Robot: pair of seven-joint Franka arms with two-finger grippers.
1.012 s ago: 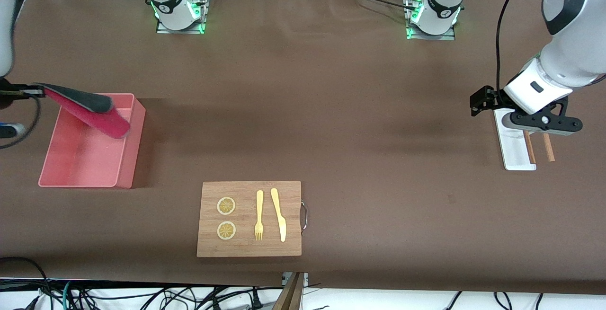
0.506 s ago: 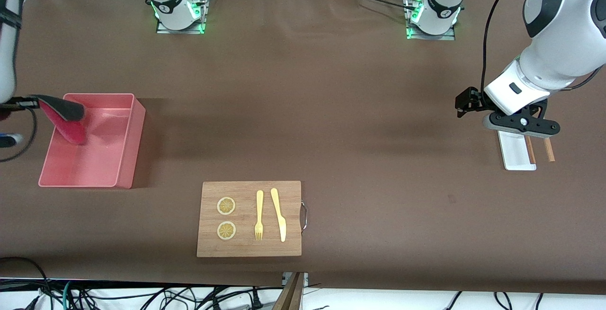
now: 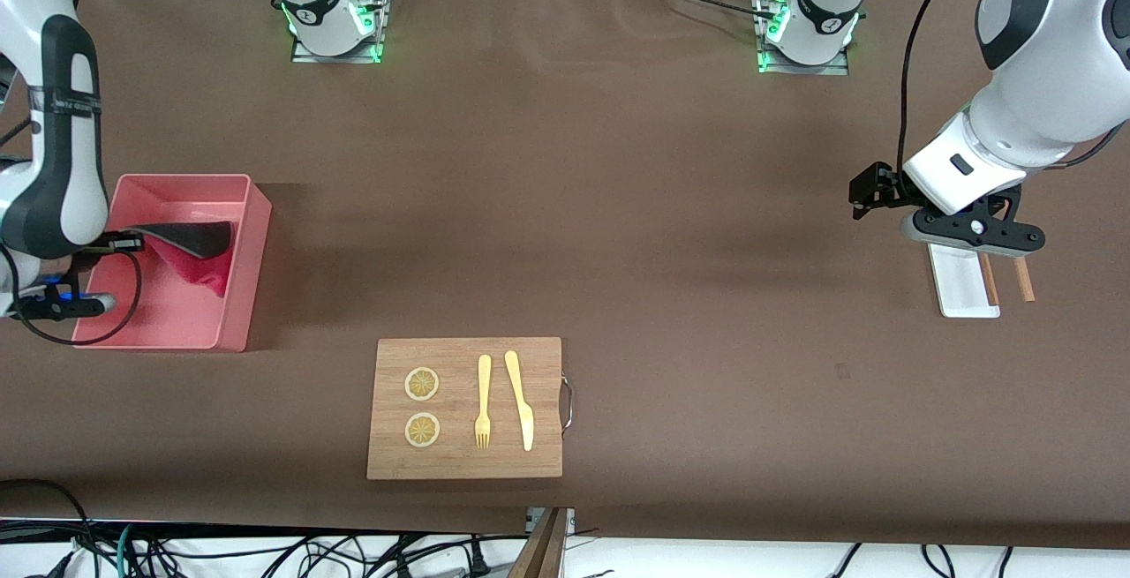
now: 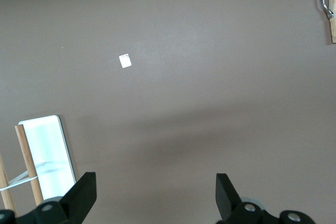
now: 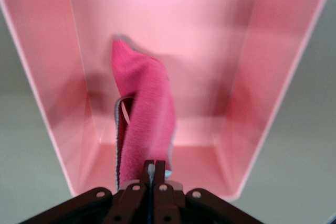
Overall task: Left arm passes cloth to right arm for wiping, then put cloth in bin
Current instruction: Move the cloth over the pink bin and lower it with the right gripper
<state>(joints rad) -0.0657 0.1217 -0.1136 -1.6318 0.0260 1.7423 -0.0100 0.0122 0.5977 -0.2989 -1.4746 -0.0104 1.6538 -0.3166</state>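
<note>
The cloth (image 3: 190, 244), dark grey on top and pink-red below, hangs down into the pink bin (image 3: 256, 251) at the right arm's end of the table. My right gripper (image 3: 132, 243) is shut on one edge of it, over the bin. In the right wrist view the cloth (image 5: 147, 114) droops from the right gripper (image 5: 154, 169) toward the floor of the bin (image 5: 273, 77). My left gripper (image 3: 969, 243) waits open over the white tray at the left arm's end. Nothing lies between the open fingers of the left gripper (image 4: 155, 190).
A wooden cutting board (image 3: 465, 408) with two lemon slices, a fork and a knife lies near the front camera. The white tray (image 3: 962, 287) has two wooden sticks (image 3: 1022, 278) beside it. A small white scrap (image 4: 125, 60) lies on the brown table.
My right arm has come in over the bin with the cloth, which now hangs lower inside it. The left arm shifted a little toward the table's middle, then stopped.
</note>
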